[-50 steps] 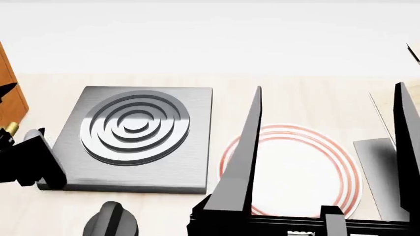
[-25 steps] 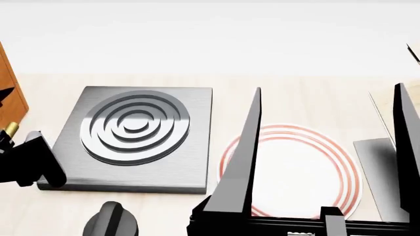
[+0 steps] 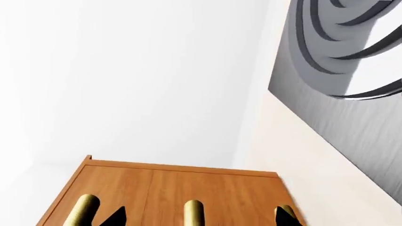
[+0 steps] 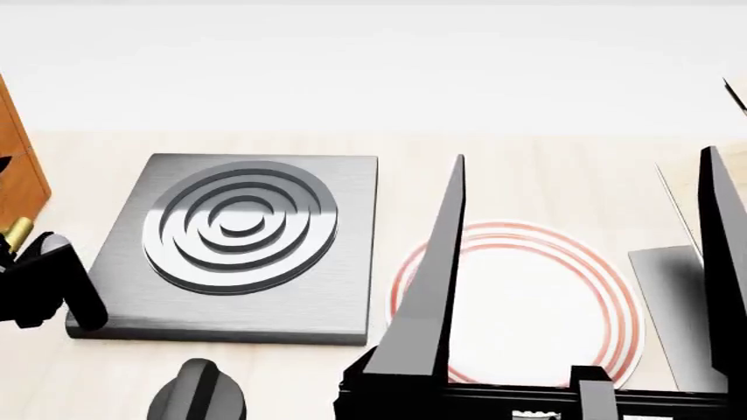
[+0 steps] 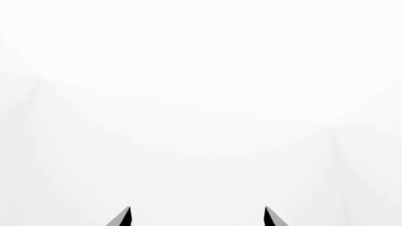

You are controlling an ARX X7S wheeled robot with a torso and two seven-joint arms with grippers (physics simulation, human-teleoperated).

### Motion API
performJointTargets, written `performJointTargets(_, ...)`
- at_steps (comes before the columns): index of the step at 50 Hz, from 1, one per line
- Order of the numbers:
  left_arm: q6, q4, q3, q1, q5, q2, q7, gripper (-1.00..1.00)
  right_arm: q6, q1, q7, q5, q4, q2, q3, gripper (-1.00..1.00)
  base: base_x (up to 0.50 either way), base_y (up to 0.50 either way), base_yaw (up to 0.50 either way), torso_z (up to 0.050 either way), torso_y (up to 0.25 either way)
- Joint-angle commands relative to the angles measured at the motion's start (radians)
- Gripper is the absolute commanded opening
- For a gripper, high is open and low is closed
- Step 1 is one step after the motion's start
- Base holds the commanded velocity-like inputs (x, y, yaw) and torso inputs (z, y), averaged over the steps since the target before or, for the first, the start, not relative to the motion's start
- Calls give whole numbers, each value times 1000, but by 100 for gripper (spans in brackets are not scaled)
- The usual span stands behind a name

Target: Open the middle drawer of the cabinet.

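The orange-brown cabinet (image 3: 169,183) fills the near part of the left wrist view, with three brass bar handles showing end-on. My left gripper (image 3: 201,219) is open. Its dark fingertips (image 3: 116,217) stand either side of the middle drawer's handle (image 3: 193,213), apart from it. The middle drawer (image 3: 201,190) looks shut. In the head view the cabinet (image 4: 17,166) is a sliver at the left edge, with the left arm's black body (image 4: 47,289) beside it. My right gripper (image 4: 583,156) is open and empty, raised over the table; the right wrist view shows only white wall.
A square grey metal slab with raised rings (image 4: 240,232) lies on the pale wood table (image 4: 526,166), close to the left arm. A white plate with red rings (image 4: 526,306) sits under the right gripper. A grey flat piece (image 4: 671,297) lies at the right.
The left arm has slid a little to the left, toward the cabinet. The right gripper and the objects on the table have not moved.
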Motion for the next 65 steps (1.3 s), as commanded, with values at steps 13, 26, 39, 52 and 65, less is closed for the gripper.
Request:
performJointTargets(13,159,-357,22,-81,49,136,-47,100,-1,-3,-37,-30,0,-20,20,100,0,0,0,0,0)
performJointTargets(26,149,-371,78,-82,34,140,-69,100,-7,-9,-39,-31,0,-20,20,100,0,0,0,0,0)
performJointTargets(39,123,-372,136,-85,-36,134,-83,100,-10,-11,-40,-35,0,-20,18,100,0,0,0,0,0)
performJointTargets(52,99,-373,191,-88,-118,130,-68,100,-1,-4,-43,-32,0,-20,22,100,0,0,0,0,0)
performJointTargets(65,77,-373,235,-96,-174,120,-72,100,2,-3,-42,-34,0,-20,18,100,0,0,0,0,0)
